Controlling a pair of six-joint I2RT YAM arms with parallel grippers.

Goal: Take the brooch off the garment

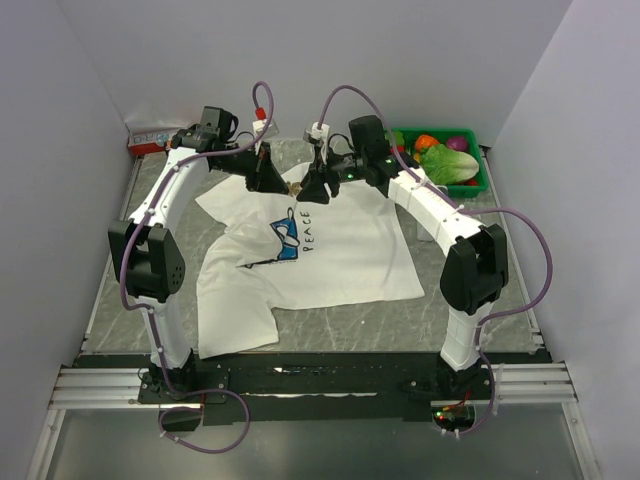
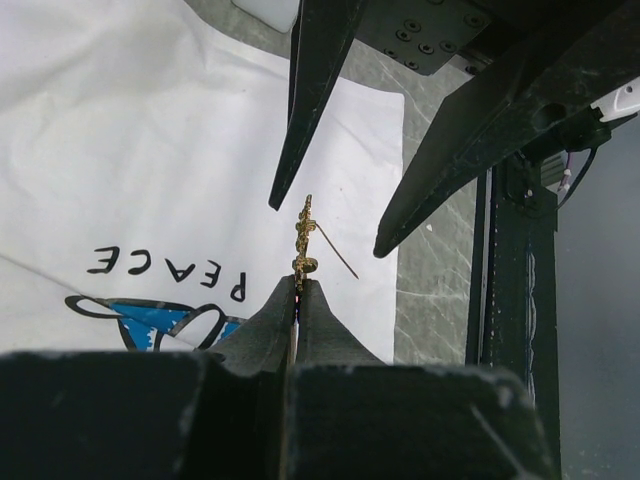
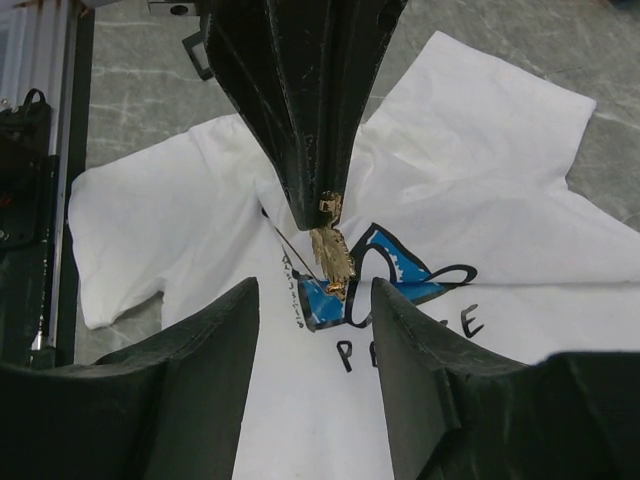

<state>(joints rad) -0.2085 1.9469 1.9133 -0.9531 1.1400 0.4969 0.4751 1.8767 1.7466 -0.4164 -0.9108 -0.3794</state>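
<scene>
Left gripper (image 2: 298, 288) is pinched tight on the lower end of the brooch (image 2: 305, 235). The small gold pin stands up from its tips, thin needle angled out sideways. Right gripper (image 3: 314, 292) hangs just beside it, jaws spread wide, gripping nothing. Both hover over the garment (image 1: 340, 255) near its far edge.

Pretty bright, even light from overhead, only faint soft shadows on the marbled tabletop (image 1: 400, 325). White T-shirt (image 1: 350, 260) slightly washed out. Wrist views crisp on the brooch (image 2: 304, 238), soft and murky up close on the left claw (image 2: 298, 285).
</scene>
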